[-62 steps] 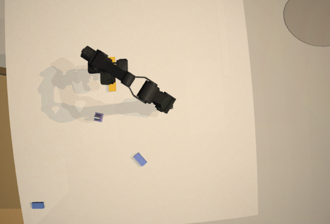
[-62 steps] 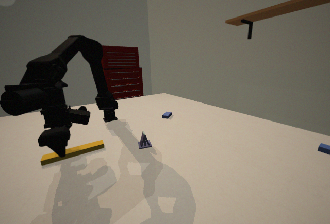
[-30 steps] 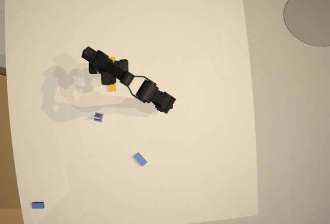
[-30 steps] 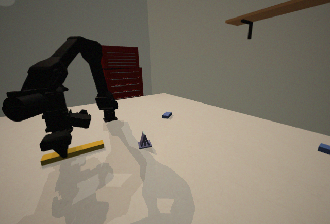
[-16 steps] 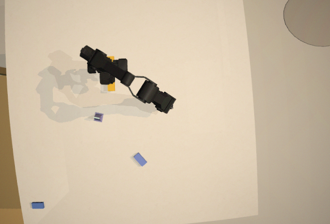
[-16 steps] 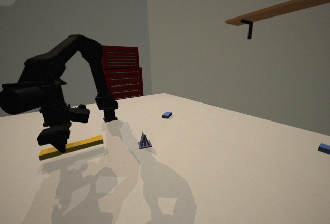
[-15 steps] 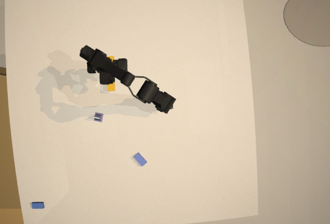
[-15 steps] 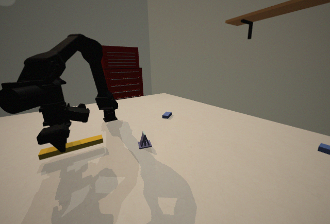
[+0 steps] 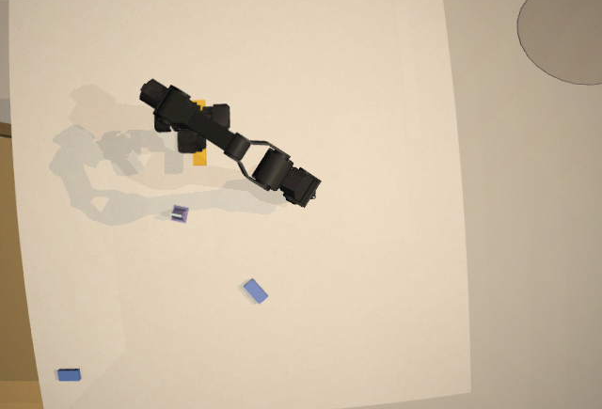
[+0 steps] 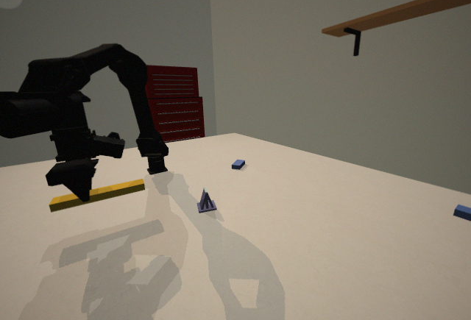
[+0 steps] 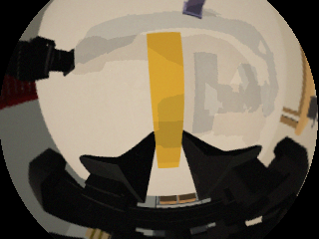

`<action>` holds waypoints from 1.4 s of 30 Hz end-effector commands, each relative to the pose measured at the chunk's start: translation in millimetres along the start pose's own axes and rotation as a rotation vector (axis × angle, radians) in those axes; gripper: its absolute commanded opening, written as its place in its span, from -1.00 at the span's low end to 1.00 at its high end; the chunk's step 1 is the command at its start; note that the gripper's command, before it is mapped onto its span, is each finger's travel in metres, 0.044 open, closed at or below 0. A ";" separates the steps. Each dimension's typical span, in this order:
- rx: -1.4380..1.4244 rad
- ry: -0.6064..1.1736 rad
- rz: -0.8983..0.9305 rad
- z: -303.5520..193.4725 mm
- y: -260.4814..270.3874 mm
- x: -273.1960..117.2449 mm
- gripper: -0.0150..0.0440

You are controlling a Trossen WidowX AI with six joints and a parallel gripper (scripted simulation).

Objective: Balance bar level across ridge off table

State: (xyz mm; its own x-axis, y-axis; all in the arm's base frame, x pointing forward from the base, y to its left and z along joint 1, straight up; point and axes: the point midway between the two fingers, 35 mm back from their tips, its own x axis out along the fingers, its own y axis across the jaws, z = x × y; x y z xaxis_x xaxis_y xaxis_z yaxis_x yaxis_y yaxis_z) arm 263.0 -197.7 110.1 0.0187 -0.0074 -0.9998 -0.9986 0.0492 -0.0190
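- Pale cream table (image 9: 340,103) fills the top view, and the black arm (image 9: 213,133) reaches out across it. The yellow bar (image 9: 198,157) shows only at two ends, poking out from under the arm. The small purple ridge (image 9: 180,212) stands apart from the bar, on the side toward the loose blue block (image 9: 255,291); a second blue block (image 9: 68,374) lies far off near the table's corner.
- From the exterior view, the gripper (image 10: 82,195) points straight down onto the bar (image 10: 114,190), somewhat off the bar's middle toward its near end. Whether the bar has lifted off the table cannot be told. The ridge (image 10: 206,199) stands upright, well apart from the bar, toward the open side of the table, so a carry is probably needed.
- In the wrist view, the two dark fingers press on the long sides of the bar (image 11: 165,80), jaws partly closed and gripping it across its width. That crosswise hold likely keeps the bar from tilting. The ridge (image 11: 194,3) sits beyond the bar's far end.
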 end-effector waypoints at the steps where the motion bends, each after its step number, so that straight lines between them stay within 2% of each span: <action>1: -0.004 0.010 -0.008 -0.5 -0.1 -13.2 -0.49; 14: 0.000 0.011 -0.007 5.7 -0.6 -37.7 -0.49; 42: 0.109 0.001 -0.012 97.9 -52.4 -38.7 -0.49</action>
State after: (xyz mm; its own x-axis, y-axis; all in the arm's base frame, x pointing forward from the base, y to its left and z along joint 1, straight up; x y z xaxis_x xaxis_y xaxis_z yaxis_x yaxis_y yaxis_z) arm 314.6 -110.9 147.8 0.0290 -0.0057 -0.9996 -0.9887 0.1468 -0.0296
